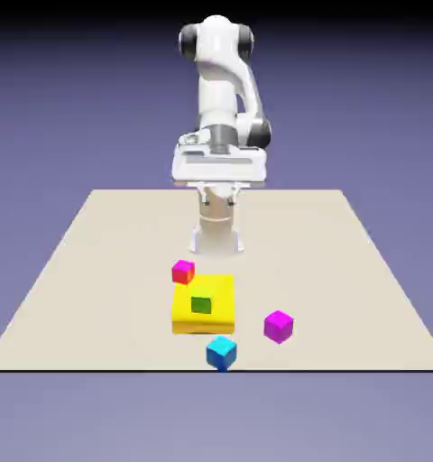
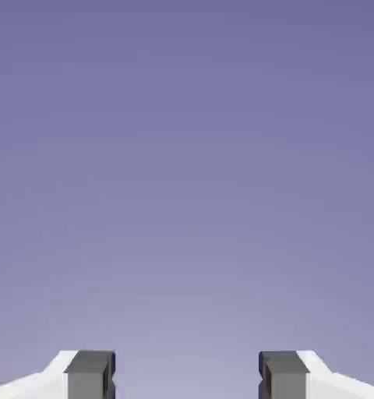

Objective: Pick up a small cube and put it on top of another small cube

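The hand (image 2: 187, 376) stands wide: in the hand view its two fingers are well apart, and only the blue-violet background is visible between them, so it holds nothing. I think it is kept open because no cube is yet chosen by the fingers, and a wide gap is useful for coming down around one. The arm (image 1: 217, 81) is folded high above the far part of the bench (image 1: 103, 271), well apart from all the cubes; probably this is a ready position, which gives free space for the first reach.

The purple cube (image 1: 279, 327), which I take as the one of the task, lies on the bench at the exterior view's right, apart from the others. This free place should leave room for the fingers on its sides. The blue cube (image 1: 222, 353) is at the near edge of the bench, turned with one corner to the camera; it may be the base for stacking, but the task does not say it. If so, the edge asks for careful placing.

The yellow block (image 1: 205, 323) is wide and low, and the green cube (image 1: 201, 304) appears on it, maybe resting there. The pink cube (image 1: 183, 272) is just beside its far corner; whether they touch, I cannot tell. No brand, label or writing can be read.
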Motion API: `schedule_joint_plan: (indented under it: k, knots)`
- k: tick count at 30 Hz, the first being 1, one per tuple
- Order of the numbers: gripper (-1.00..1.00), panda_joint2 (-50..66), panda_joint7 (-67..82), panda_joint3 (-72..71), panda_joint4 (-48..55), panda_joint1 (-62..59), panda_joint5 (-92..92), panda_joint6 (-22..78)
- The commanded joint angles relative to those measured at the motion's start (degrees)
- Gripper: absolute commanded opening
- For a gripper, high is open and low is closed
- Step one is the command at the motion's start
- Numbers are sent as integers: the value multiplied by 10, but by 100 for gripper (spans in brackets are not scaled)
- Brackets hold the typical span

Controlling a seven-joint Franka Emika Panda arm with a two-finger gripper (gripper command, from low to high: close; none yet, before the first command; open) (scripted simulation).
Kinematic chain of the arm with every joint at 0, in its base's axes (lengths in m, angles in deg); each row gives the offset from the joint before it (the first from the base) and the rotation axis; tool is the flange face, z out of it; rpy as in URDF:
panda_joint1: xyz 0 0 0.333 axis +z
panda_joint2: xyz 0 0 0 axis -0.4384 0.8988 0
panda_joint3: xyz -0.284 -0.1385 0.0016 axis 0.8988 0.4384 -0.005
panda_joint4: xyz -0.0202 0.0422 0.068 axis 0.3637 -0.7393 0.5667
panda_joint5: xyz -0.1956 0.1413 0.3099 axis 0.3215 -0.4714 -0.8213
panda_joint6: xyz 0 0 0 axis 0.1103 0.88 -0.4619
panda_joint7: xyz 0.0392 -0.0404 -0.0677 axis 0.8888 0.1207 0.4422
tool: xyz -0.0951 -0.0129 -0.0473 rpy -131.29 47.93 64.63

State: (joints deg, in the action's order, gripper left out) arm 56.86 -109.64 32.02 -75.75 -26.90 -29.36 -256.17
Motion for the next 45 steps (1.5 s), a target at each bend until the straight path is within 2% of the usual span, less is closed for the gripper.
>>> schedule_joint_plan:
  k: [1,45]
  knots:
    - [0,-2,-17,-21,2,-13,-1,1]
    - [0,-73,-761,-934,78,-594,-29,45]
